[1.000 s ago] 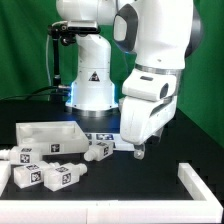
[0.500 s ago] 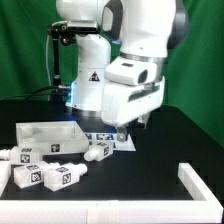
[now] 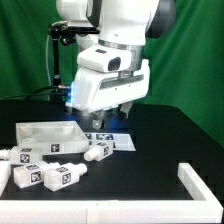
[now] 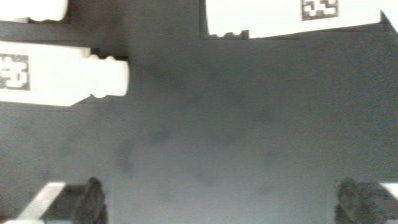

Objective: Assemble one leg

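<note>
Several white legs with tag markers lie at the exterior view's lower left. One leg (image 3: 100, 152) lies beside the marker board (image 3: 116, 141); two more (image 3: 62, 176) (image 3: 28, 176) lie near the front, and others (image 3: 47, 150) lie by the panel. My gripper (image 3: 110, 119) hangs above bare table, on the near side of the marker board, open and empty. In the wrist view one leg (image 4: 54, 75) lies on the black table with its peg end toward the middle, well ahead of my gripper (image 4: 222, 205). Both dark fingertips (image 4: 79, 200) stand wide apart with nothing between them.
The large flat white rimmed panel (image 3: 48, 134) lies at the exterior view's left. A white rail (image 3: 198, 180) borders the front right. A white tagged board edge (image 4: 294, 16) and another white piece (image 4: 29, 8) show in the wrist view. The robot base (image 3: 88, 85) stands behind.
The arm has swung toward the exterior view's left. The gripper moved left and up, over bare table in front of the marker board, closer to the legs. It stayed open and empty.
</note>
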Tool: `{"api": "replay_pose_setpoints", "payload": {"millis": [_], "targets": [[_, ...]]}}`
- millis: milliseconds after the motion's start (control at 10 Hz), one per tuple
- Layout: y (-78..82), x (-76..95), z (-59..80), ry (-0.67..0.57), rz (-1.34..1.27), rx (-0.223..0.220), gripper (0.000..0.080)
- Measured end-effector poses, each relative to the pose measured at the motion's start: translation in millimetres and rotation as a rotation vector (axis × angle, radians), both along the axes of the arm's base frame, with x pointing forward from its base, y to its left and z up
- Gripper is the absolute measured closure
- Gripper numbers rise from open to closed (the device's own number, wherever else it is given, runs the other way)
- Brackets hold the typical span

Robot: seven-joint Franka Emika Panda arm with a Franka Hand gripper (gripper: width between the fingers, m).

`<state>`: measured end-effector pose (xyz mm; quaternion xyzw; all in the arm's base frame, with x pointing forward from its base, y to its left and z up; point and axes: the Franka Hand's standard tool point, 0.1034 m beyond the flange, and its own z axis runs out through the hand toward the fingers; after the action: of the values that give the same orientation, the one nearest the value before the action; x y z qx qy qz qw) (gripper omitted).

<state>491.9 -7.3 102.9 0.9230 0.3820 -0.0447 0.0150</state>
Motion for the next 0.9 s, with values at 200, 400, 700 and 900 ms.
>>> {"api": "replay_pose_setpoints", "payload": {"millis": [200, 400, 700, 900], "targets": [[-20.6, -13.5, -5.0, 0.011, 0.018, 0.002, 0.015], [-58.7, -65.3, -12.4, 0.03, -0.056, 0.013, 0.015], [-88.8, -86.1, -8.5, 0.082, -0.158, 0.044, 0.015], [-89.3, -87.0, -9.0, 0.084, -0.16, 0.044, 0.015]]}}
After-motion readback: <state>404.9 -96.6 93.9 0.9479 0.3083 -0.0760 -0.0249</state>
